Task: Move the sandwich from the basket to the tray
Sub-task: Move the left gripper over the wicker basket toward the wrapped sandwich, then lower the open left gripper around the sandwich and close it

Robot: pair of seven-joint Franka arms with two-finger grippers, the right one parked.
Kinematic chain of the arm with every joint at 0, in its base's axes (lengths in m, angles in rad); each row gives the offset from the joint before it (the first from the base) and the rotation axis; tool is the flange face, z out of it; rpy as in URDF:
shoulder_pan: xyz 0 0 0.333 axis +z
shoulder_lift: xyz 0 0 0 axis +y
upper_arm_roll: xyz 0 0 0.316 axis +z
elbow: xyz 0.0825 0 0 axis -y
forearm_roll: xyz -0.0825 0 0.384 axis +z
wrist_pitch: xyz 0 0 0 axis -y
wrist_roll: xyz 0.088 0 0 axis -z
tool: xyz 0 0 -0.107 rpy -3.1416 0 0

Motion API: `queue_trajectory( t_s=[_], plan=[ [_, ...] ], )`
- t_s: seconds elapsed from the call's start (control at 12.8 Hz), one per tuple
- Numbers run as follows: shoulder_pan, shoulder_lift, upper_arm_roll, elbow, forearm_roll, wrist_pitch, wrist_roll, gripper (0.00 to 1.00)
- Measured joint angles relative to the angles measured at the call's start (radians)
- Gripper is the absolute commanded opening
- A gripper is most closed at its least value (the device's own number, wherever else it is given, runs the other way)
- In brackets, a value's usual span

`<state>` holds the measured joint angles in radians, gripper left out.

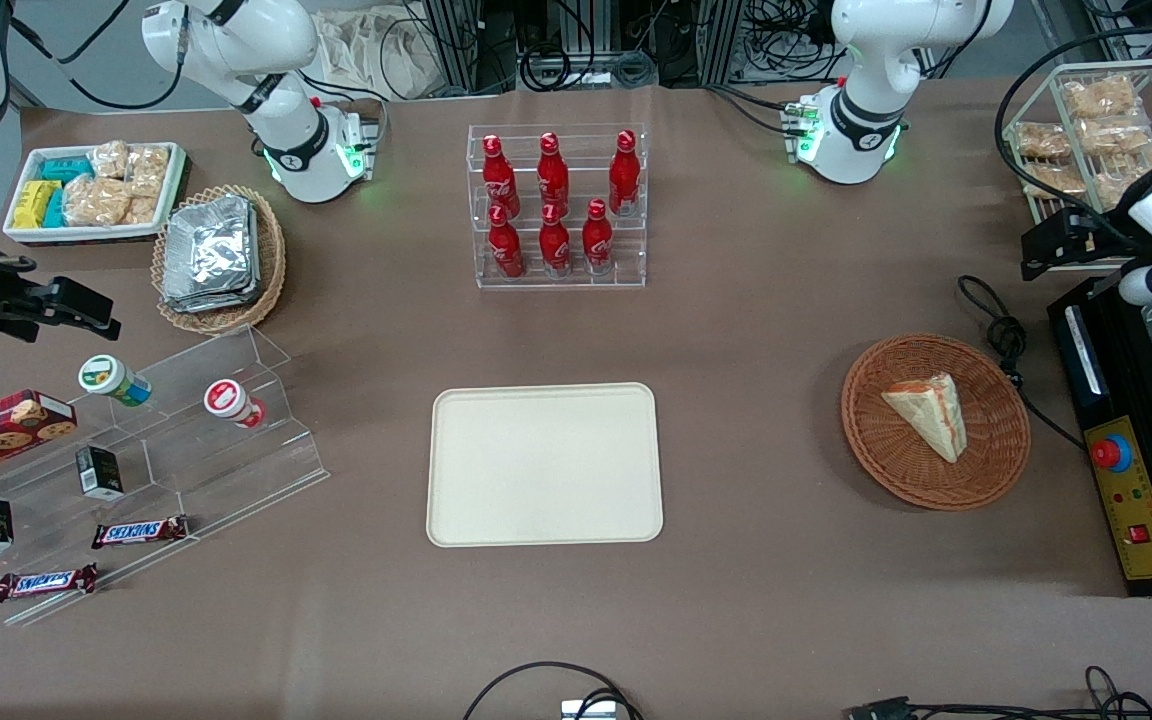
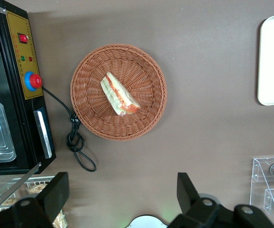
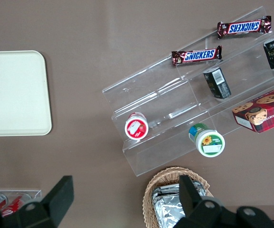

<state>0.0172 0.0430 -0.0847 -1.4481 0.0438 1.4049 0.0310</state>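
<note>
Gripper fingers apart, Snickers bars

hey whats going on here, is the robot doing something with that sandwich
Nothing has been picked up yet. The sandwich lies in the round wicker basket, and the cream tray in the middle of the table has nothing on it. The left arm's gripper hangs open, high above the table beside the basket and holding nothing. Moving the sandwich to the tray is not yet begun.

Probably a robotics lab mock-up shop: cable-strewn aluminium frames, acrylic snack racks, bottle display.
</note>
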Motion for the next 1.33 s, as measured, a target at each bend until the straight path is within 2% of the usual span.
queue_trajectory(
  t_s=[0.55,0.7,1.33],
  plan=[
    [0.0,0.041,0.008,-0.008,0.0,0.0,-0.028,1.0],
    [0.005,0.068,0.014,-0.046,0.0,0.054,-0.063,1.0],
    [0.043,0.035,0.021,-0.51,0.001,0.563,-0.356,1.0]
  ],
)
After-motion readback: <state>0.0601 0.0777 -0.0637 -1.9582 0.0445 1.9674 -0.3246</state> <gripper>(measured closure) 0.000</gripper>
